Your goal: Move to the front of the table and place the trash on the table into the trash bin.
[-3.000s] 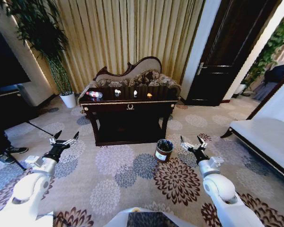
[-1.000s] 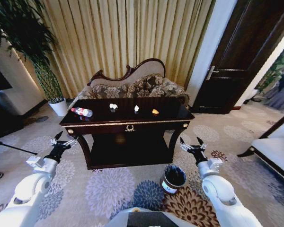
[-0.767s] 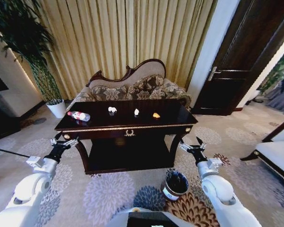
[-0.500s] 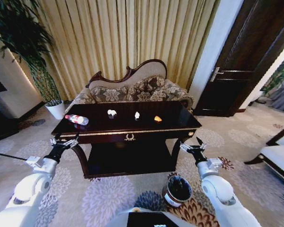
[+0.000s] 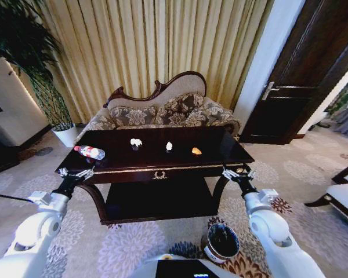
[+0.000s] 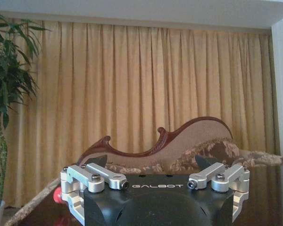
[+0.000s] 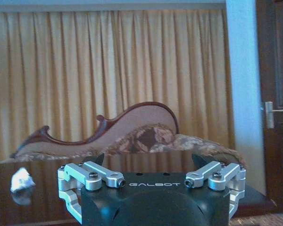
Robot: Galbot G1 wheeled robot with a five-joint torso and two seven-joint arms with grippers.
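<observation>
Dark glossy table (image 5: 220, 152), gold trim

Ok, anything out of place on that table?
Only litter on the table: a bottle lying on its side at its left end, two white scraps and an orange piece mid-top. Nothing spilled.

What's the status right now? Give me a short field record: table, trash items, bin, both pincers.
table: dark console table, directly ahead
trash: bottle lying at the table's left end; two white scraps and an orange piece mid-top
trash bin: on the carpet, below the table's right front corner
left pincer: open, empty, at the table's left front edge
right pincer: open, empty, at the right front corner
</observation>
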